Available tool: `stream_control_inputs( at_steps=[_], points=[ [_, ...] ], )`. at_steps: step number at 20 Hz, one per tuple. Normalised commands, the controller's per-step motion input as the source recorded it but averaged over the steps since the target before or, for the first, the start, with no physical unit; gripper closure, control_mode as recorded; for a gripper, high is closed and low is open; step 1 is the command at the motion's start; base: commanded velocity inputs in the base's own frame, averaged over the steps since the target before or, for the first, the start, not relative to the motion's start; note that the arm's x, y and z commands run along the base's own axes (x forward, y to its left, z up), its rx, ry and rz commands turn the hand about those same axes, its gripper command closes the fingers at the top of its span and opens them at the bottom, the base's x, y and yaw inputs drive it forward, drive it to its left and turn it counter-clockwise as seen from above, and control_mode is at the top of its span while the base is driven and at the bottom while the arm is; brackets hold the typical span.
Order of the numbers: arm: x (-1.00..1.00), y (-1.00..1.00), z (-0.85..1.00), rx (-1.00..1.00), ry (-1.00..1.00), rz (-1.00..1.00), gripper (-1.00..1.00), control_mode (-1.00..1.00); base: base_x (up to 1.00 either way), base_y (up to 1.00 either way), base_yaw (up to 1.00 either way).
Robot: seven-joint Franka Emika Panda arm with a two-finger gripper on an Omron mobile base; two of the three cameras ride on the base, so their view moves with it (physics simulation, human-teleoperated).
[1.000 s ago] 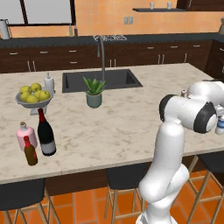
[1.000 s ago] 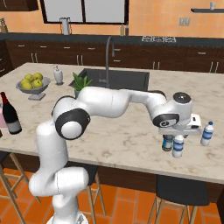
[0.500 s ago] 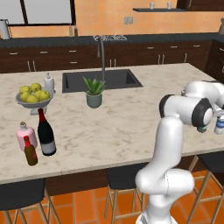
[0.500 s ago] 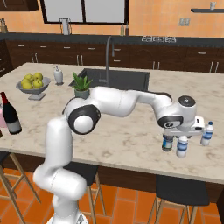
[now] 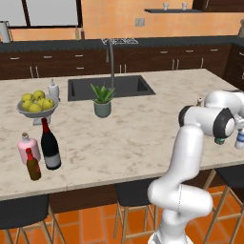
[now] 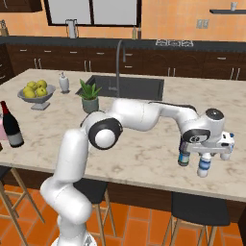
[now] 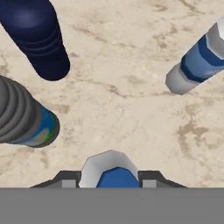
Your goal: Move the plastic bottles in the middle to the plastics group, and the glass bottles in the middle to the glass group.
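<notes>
Kitchen island (image 6: 144, 153): marble top | gripper (image 6: 204, 156): pinched on a small clear bottle (image 6: 204, 166), held by dark blue bottle (image 7: 37, 37) | wine bottle (image 5: 49, 146): stood by pink bottle (image 5: 27, 147)

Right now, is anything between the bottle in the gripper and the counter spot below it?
Nothing visible. The water bottle in the gripper hangs over bare counter; the dark blue bottle, a grey bottle and another water bottle stand off to the sides.

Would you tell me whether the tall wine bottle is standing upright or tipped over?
Upright: the wine bottle stands on its base on the counter, red neck pointing straight up, beside the pink bottle.
</notes>
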Motion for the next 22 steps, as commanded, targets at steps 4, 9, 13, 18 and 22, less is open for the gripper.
stream_control_inputs(
  at_steps=[4,9,13,18,22],
  points=[
    [0.29,-0.04,-0.07,0.05,0.00,0.00,1.00,-1.00,0.00,0.00,0.00],
    [0.11,-0.03,-0.19,0.09,0.03,0.00,1.00,-1.00,0.00,0.00,0.00],
    [-0.01,0.02,-0.38,0.00,0.16,0.00,1.00,-1.00,0.00,0.00,0.00],
    [-0.05,0.17,-0.41,0.00,0.10,0.00,-1.00,-1.00,0.00,0.00,0.00],
    [-0.28,-0.03,-0.35,0.00,0.01,0.00,-1.00,-1.00,0.00,0.00,0.00]
  ],
)
